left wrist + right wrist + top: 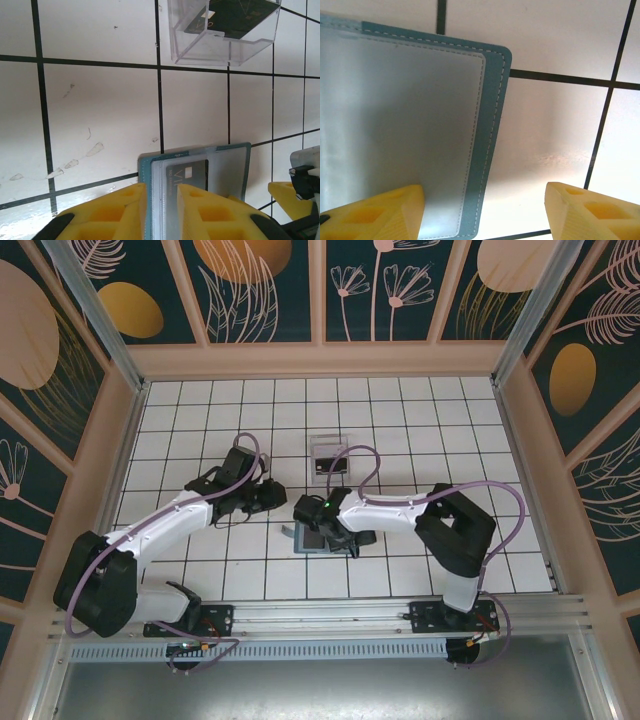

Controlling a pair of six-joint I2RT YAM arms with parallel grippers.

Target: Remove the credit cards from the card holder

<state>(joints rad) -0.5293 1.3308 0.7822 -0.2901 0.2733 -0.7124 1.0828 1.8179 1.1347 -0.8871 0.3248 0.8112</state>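
Your left claw (161, 215), in its own wrist view, stands almost closed at the near edge of the card holder (227, 170); you cannot tell whether it pinches it. A dark credit card (187, 172) sits in the holder's clear pocket. What looks like another credit card (227, 15) lies in the clear box (220, 52) farther off.

In the right wrist view, your right claw (482, 210) is spread wide and empty, one finger over a bare-looking pocket.

From above, the holder lies mid-worktop (200, 410) under the right claw. Count the job as partly done.
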